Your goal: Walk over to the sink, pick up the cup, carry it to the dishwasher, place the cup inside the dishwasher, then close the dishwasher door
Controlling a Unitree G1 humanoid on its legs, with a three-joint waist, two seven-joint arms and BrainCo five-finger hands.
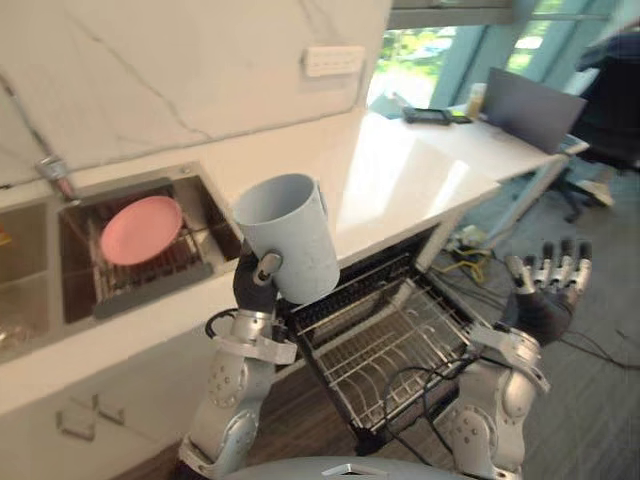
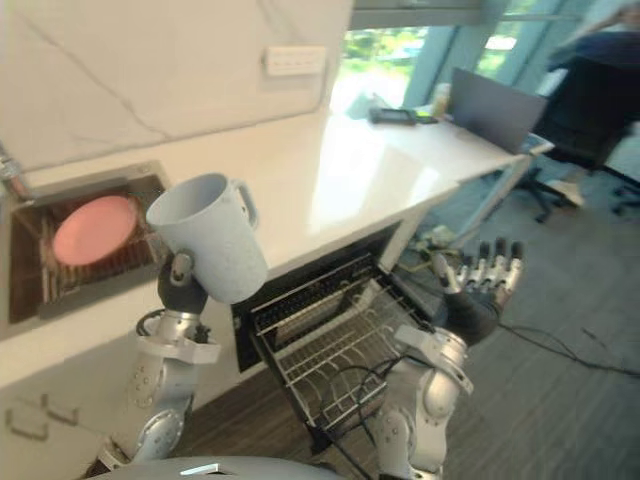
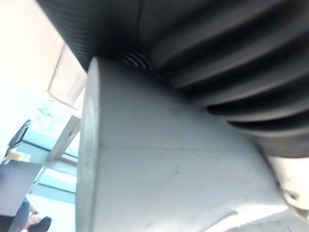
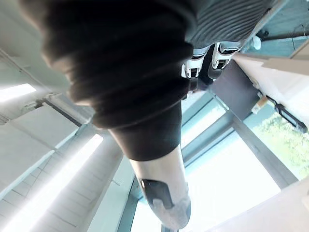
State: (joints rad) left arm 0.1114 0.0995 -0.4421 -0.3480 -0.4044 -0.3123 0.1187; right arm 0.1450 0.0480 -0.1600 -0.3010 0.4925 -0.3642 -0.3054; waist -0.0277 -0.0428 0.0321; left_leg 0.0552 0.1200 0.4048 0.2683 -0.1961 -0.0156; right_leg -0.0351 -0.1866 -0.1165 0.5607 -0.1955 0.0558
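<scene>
Left eye view: your left hand point(image 1: 256, 285) grips the cup point(image 1: 288, 235) at centre frame, thumb against its wall, up-left of the dishwasher rack point(image 1: 395, 340). Your right hand point(image 1: 548, 285), lower right, is spread, fingers straight.

Right eye view: plate point(image 2: 93, 228) in sink point(image 2: 25, 280), left.

Left wrist view: cup wall touches the hand's cover.

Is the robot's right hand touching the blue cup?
Apart. The left eye view shows the right hand raised, fingers straight, well aside of the cup, with the dishwasher rack between them.
</scene>
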